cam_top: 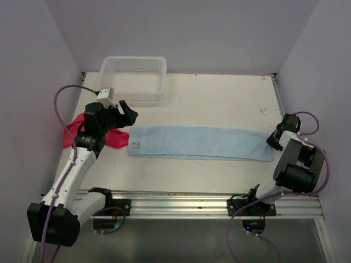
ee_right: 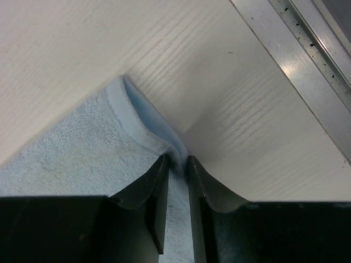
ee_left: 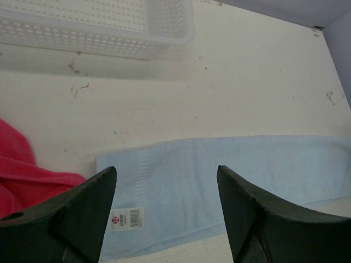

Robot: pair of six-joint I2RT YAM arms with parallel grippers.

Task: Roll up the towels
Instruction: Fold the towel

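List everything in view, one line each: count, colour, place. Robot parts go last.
blue towel: one, light blue, spread flat as a long strip across the middle of the table.
red towel: one, pinkish-red, bunched at the left, partly under the left arm.
basket: one, clear plastic, far left part of the table.
table: one, off-white, under everything.
rail: one, silver, along the near edge.
cables: two, purple, one along each arm.
left fingers: two, black, open above the blue towel's left end.
right fingers: two, black, shut on the blue towel's right corner.
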